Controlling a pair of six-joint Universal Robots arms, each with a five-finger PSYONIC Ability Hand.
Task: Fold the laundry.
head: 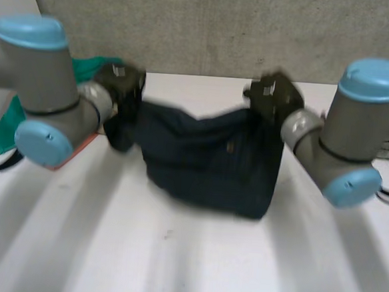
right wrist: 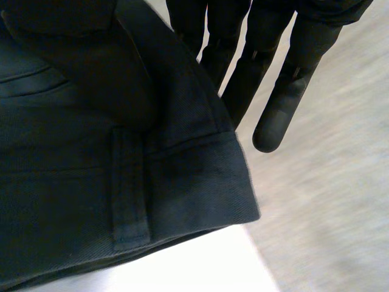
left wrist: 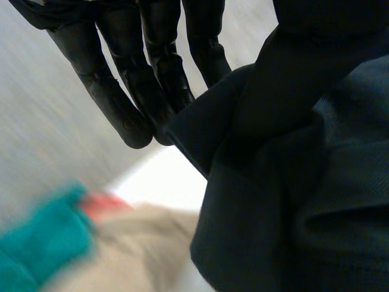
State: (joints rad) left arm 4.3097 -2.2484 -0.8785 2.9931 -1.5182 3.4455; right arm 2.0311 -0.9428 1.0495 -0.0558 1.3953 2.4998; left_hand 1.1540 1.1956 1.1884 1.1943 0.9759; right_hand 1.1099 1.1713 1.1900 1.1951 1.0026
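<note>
Navy trousers (head: 210, 162), long axis side-to-side

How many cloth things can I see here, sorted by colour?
Navy: 1, the navy garment lifted off the table
Teal: 1, the teal cloth
Beige: 1, the beige cloth
Red: 1, the red thing, too blurred to tell whether it is cloth
Grey: 1, the grey cloth at the right edge
Total: 5, counting the red one

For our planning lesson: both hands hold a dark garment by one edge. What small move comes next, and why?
Probably swing both hands up and away from the robot, to shake the garment out: left hand and right hand each pinch a corner of the dark garment, its middle sagging.
</note>
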